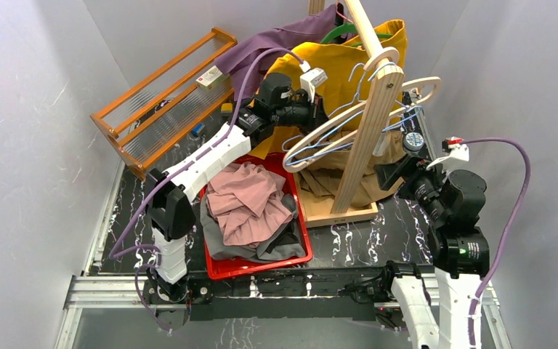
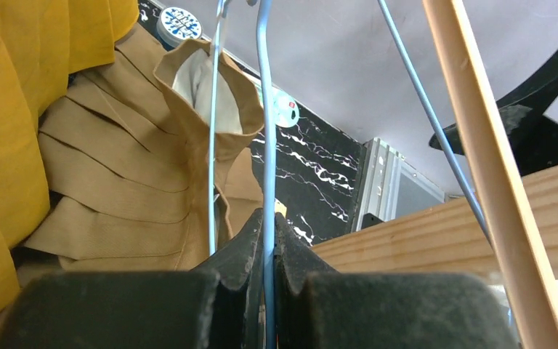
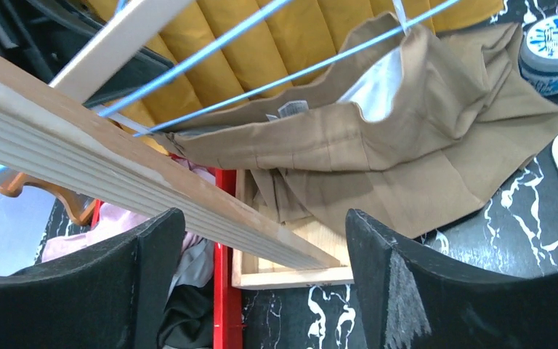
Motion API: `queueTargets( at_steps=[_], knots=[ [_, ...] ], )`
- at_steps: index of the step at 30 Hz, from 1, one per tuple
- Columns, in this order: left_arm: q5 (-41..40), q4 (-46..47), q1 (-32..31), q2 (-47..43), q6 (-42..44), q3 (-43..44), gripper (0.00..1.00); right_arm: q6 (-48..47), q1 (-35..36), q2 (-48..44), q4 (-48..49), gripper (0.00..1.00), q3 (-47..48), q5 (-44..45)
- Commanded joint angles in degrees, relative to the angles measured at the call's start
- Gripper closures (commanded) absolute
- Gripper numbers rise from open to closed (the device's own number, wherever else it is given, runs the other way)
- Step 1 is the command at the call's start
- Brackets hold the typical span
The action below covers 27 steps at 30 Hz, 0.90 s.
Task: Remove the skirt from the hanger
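The tan pleated skirt [image 1: 322, 179] hangs from a blue wire hanger [image 1: 318, 150] and sags onto the wooden stand's base. In the left wrist view my left gripper [image 2: 267, 218] is shut on one blue hanger wire [image 2: 265, 131], with the skirt [image 2: 116, 189] just left of it. From above, that gripper [image 1: 317, 115] sits at the hanger's left end. My right gripper [image 3: 261, 225] is open with nothing between its fingers. It stands apart from the skirt [image 3: 392, 145] and the hanger wires [image 3: 261, 78]. Seen from above, it [image 1: 394, 173] is right of the stand.
A slanted wooden post [image 1: 367, 131] crosses in front of the right gripper. A yellow garment [image 1: 334, 65] and a purple one [image 1: 276, 43] hang behind. A red bin [image 1: 221, 267] of clothes lies left, an orange rack [image 1: 163, 98] far left, a round tin [image 3: 552, 43] beside the skirt.
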Motion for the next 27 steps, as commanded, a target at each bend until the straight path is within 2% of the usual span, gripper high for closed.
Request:
queueTargets(
  at_steps=[1,9,12,15,19,23,27],
  knots=[
    [4.8,6.7,1.5,-4.8,-4.2,-3.7,1.0,4.8,0.3,-1.0,2.0,0.13,-3.4,0.7],
    [6.7,10.4,1.6,-5.9,-7.5,-13.2,1.0,13.2,0.3,4.4,8.8,0.18,-11.7,8.2],
    [7.1,11.3,1.5,-6.4,-8.6,-15.9,1.0,16.2,0.3,5.5,15.3,0.24,-15.3,9.1],
    [7.8,12.6,1.6,-6.6,-9.5,-18.5,1.0,18.3,0.3,5.4,23.7,0.24,-19.6,8.9],
    [9.1,13.7,1.3,-6.1,-10.5,-20.8,1.0,16.7,0.3,7.7,33.8,0.18,-22.5,5.8],
    [10.8,14.1,0.2,-4.8,-10.9,-21.9,1.0,14.5,0.3,13.3,39.9,0.14,-20.9,1.4],
    [12.1,13.5,-1.8,-3.4,-10.0,-21.9,1.0,11.2,0.3,17.1,42.4,0.17,-18.0,-0.2]
  ],
)
